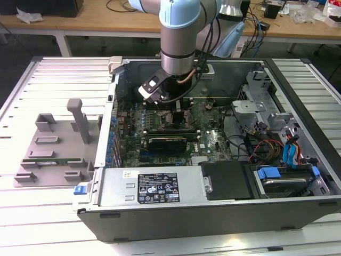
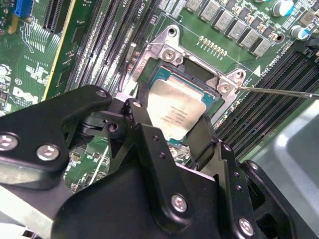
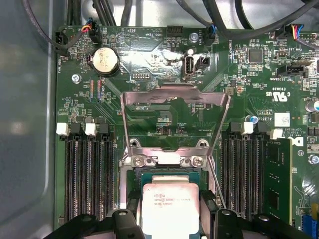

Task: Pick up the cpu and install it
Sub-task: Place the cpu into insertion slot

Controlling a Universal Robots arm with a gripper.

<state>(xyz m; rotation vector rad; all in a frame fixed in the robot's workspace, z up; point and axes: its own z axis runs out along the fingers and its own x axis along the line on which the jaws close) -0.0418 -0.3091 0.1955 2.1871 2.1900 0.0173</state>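
The cpu [image 2: 175,110], a flat square chip with a shiny silver top, lies level in the motherboard socket [image 2: 169,54] between my two black fingers. My gripper [image 2: 172,120] is shut on it, one finger [image 2: 135,113] against each opposite edge. In the first wrist view the cpu [image 3: 170,211] sits just below the socket's hinged metal load plate [image 3: 174,117], which stands flipped open, and my gripper [image 3: 170,203] grips it from both sides. In the exterior view the arm reaches down into the open computer case, with the gripper [image 1: 173,109] low over the motherboard.
Black memory slots [image 3: 89,174] flank the socket on both sides, and a memory stick [image 3: 277,184] sits in one. The thin socket lever [image 2: 279,92] sticks out sideways. Case walls, cables [image 1: 256,144] and drive bays surround the board. A grey fixture [image 1: 53,149] lies outside, on the exterior view's left.
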